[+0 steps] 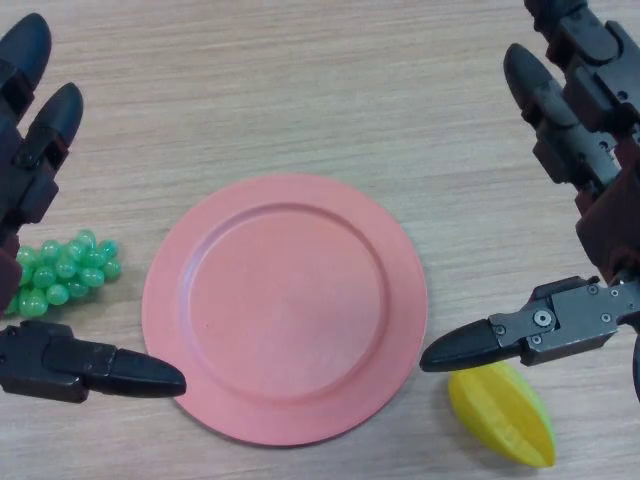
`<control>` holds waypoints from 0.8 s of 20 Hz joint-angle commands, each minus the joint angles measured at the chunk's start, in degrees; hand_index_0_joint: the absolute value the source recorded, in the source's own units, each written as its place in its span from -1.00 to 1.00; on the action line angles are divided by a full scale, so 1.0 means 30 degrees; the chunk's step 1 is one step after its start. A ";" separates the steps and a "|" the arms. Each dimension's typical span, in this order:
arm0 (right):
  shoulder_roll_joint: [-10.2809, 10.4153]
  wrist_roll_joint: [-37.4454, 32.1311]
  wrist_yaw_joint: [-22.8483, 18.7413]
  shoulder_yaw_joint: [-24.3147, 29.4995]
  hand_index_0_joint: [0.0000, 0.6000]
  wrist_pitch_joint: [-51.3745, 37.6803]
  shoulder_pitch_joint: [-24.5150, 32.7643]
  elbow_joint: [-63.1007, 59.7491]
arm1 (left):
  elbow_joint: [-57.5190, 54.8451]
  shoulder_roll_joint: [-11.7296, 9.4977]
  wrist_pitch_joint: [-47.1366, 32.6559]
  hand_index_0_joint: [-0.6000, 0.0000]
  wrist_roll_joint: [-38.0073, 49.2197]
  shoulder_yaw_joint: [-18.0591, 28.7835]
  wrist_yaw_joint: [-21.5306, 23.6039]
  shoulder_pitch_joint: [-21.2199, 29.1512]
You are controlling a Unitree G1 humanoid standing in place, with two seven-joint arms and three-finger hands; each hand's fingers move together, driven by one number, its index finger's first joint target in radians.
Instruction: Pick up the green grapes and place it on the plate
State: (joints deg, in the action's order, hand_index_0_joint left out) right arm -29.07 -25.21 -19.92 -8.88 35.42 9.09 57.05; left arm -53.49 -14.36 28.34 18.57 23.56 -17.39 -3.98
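Note:
A bunch of green grapes (pixel 62 272) lies on the wooden table, just left of the pink plate (pixel 285 305). My left hand (pixel 30 200) hovers over the grapes with its fingers straight and spread. Its thumb (pixel 110 370) reaches toward the plate's left rim below the bunch, so the grapes sit in the gap without being held. My right hand (pixel 600 200) is open at the right edge, its thumb (pixel 500 342) pointing at the plate's right rim. The plate has nothing on it.
A yellow star fruit (pixel 503 412) lies at the lower right, below my right thumb and close to the plate's rim. The wooden table (pixel 300 90) stretches beyond the plate.

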 commanded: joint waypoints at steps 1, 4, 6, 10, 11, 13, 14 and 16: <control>-0.0467 0.0074 0.0206 0.1377 -1.00 -0.2912 0.0051 0.0984 | -0.1036 -0.0684 -0.2100 1.00 0.0254 0.0683 0.0419 0.0455; -0.0598 0.0125 0.0475 0.1561 -1.00 -0.2923 -0.0127 0.0984 | -0.1003 -0.0732 -0.2119 1.00 0.0184 0.0481 0.0480 0.0539; -0.0614 0.0258 0.0646 0.1658 -1.00 -0.2847 -0.0231 0.0984 | -0.1069 -0.0825 -0.1834 1.00 0.0210 0.0332 0.0567 0.0697; -0.0167 0.0673 0.1134 0.1742 -1.00 -0.2728 -0.0501 0.0984 | 0.0320 -0.0854 -0.3194 1.00 -0.0302 0.0566 0.0391 0.0803; -0.0123 0.0639 0.1237 0.1831 -1.00 -0.2667 -0.0478 0.0984 | 0.1349 -0.1036 -0.3853 1.00 -0.0541 0.0916 0.0393 0.0943; 0.0027 0.0729 0.1401 0.1868 -1.00 -0.2528 -0.0471 0.0984 | 0.3331 -0.1700 -0.4967 1.00 -0.1032 0.1622 0.0387 0.1461; 0.0060 0.0725 0.1422 0.1890 -1.00 -0.2472 -0.0444 0.0984 | 0.4033 -0.1971 -0.5316 1.00 -0.1263 0.1746 0.0362 0.1649; 0.0212 0.0858 0.1577 0.1908 -1.00 -0.2364 -0.0505 0.0984 | 0.6805 -0.2974 -0.7231 1.00 -0.2835 0.1827 -0.0096 0.2265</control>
State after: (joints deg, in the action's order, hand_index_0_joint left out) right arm -27.77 -24.61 -15.63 -7.47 35.38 6.39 57.03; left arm -28.49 -20.88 13.69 9.44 23.95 -17.64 1.65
